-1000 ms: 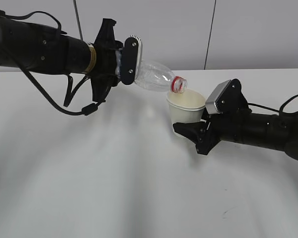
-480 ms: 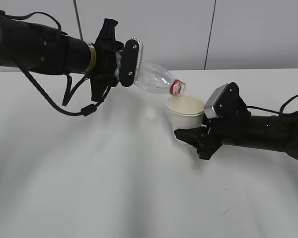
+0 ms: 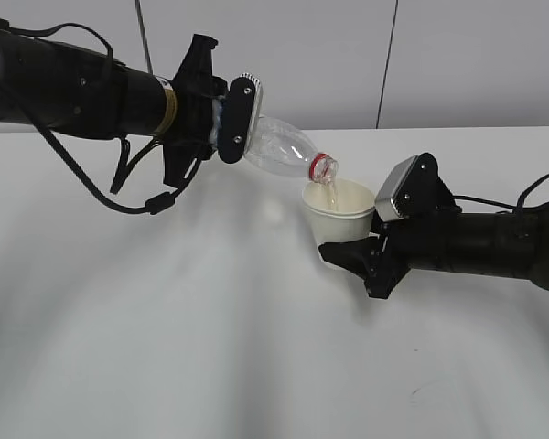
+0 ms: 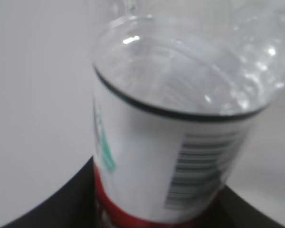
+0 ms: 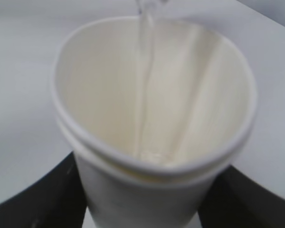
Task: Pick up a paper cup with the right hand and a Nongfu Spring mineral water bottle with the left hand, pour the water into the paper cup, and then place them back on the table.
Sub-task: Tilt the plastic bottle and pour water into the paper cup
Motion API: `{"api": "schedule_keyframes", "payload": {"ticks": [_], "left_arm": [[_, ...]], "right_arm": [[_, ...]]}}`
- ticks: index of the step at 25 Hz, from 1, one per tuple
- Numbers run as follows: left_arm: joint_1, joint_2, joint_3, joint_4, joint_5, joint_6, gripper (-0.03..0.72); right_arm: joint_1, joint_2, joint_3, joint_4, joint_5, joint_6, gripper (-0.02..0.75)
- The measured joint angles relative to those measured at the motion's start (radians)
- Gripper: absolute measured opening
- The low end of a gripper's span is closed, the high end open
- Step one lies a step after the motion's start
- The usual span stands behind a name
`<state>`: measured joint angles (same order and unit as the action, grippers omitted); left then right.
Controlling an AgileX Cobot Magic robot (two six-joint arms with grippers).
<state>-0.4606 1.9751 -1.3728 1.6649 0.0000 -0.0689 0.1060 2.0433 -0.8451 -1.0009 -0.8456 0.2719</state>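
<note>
Above the white table [image 3: 210, 347], a Nongfu Spring mineral water bottle [image 3: 279, 151] is held tilted, neck down and to the right, by the left hand [image 3: 229, 123], whose jaws are clamped around the labelled lower part of the bottle. From the left wrist view the label is seen close up, with a barcode, a green mark and a red band at its lower edge, and the clear upper body of the bottle [image 4: 180, 95] rises beyond it; dark gripper parts are seen at both lower corners. The bottle's red-ringed mouth is placed just over the far left rim of the paper cup [image 3: 340, 210]. A thin stream of water [image 3: 328, 190] is seen running from the mouth down into the cup. The paper cup is gripped at its lower part by the right hand [image 3: 361, 254], closed on it from the right, and is kept roughly upright and clear of the tabletop. In the right wrist view the cup [image 5: 152, 118] is viewed from above the rim, its mouth open and about round; the water [image 5: 143, 85] is shown as a narrow clear line falling along the inner wall to the bottom. A small dark scuff mark [image 3: 414, 393] is visible on the table towards the lower right.
</note>
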Motion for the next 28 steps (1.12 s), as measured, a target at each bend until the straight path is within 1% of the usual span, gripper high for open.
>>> {"api": "schedule_keyframes", "payload": {"ticks": [7, 28], "left_arm": [[0.0, 0.0, 0.0, 0.005, 0.005, 0.0, 0.325], [0.0, 0.0, 0.0, 0.018, 0.016, 0.0, 0.324]], "right_arm": [[0.0, -0.011, 0.0, -0.036, 0.0, 0.022, 0.452], [0.0, -0.011, 0.0, -0.063, 0.0, 0.032, 0.452]]}}
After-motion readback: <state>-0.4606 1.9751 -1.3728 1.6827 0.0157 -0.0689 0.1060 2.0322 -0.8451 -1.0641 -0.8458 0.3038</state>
